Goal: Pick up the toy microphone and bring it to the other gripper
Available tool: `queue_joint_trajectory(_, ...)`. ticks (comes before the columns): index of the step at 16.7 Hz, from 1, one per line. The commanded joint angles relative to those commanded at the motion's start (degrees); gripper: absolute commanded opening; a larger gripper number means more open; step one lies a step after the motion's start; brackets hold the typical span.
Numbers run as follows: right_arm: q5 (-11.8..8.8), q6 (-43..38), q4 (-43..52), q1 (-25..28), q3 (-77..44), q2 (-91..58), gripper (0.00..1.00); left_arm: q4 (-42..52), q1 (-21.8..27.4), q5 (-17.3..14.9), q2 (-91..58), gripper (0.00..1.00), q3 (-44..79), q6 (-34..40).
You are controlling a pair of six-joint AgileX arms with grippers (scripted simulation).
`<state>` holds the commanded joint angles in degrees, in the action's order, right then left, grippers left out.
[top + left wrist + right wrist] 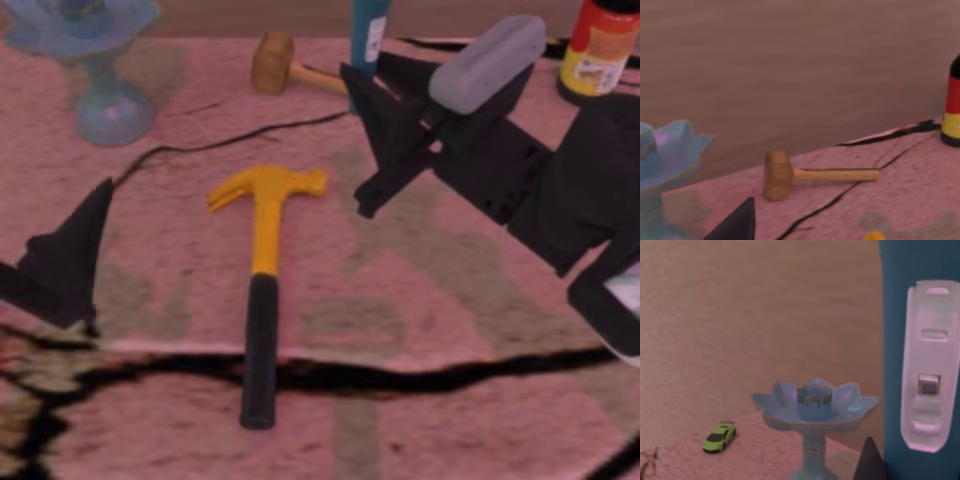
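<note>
The right gripper (368, 140), the one carrying the grey rounded block, has its jaws closed around the toy microphone (368, 38), gripping the teal handle low down while the rest rises toward the top view's far edge; the head is out of sight. In the right wrist view the teal handle and its white button strip (929, 365) fill the near side, so the toy's long axis runs roughly upright, crosswise to the jaws. The left gripper (75, 250) sits low at the table's left side, well apart from the toy; its jaws I cannot tell. So the handover looks like a leftward carry across the yellow claw hammer (262, 300), with the wooden mallet (285, 68) just beside the start.
</note>
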<state>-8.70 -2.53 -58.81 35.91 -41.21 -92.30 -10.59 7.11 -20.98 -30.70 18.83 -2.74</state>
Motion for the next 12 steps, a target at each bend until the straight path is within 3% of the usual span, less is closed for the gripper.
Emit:
queue_joint_trajectory(7,0.00,0.00,0.00,0.00,0.00,0.00,0.00,-11.62,6.35,-19.10,-30.72,1.00,19.16,-2.99)
queue_joint_trajectory(10,0.00,0.00,0.00,0.00,0.00,0.00,0.00,-14.25,8.16,-24.51,-38.81,1.00,23.94,-3.69)
queue_joint_trajectory(12,0.00,0.00,0.00,0.00,0.00,0.00,0.00,-14.97,8.79,-26.43,-41.74,1.00,25.43,-3.85)
